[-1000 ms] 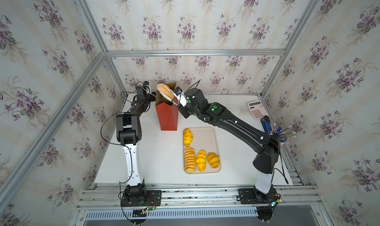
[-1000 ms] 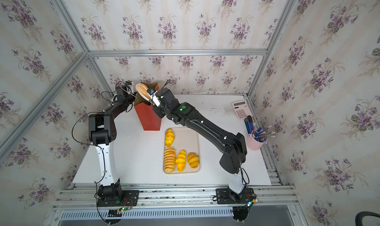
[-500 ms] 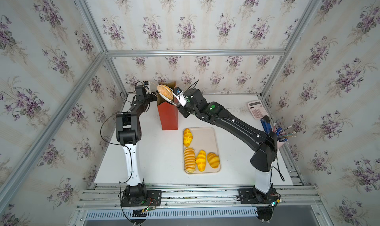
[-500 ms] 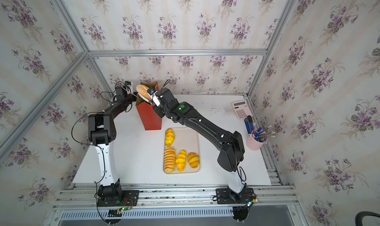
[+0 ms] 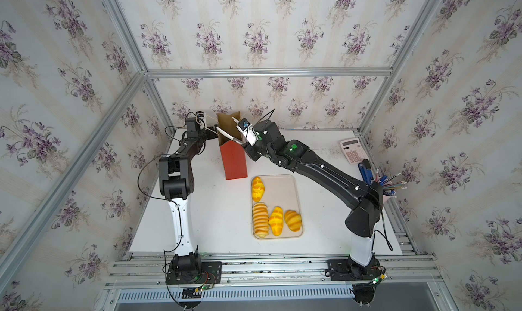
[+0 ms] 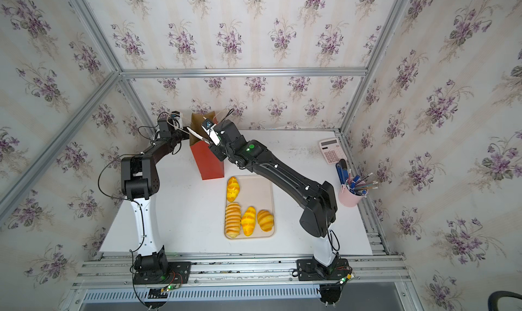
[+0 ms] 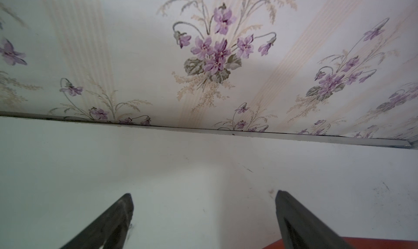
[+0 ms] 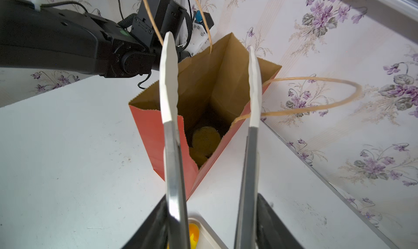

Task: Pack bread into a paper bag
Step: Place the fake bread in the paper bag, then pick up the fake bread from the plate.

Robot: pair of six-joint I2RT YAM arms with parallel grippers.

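Two brownish buns (image 8: 205, 138) lie at the bottom of the red paper bag (image 5: 233, 159), upright at 11 o'clock on the bench (image 5: 214, 210); four yellow rolls (image 5: 276, 220) sit on the beige tray (image 5: 282, 190) at its 5 o'clock. My right tool (image 8: 210, 42) hangs over the bag's mouth, spread and empty; my left tool (image 7: 203, 194), at the bag's 9 o'clock, is spread wide, holding nothing.
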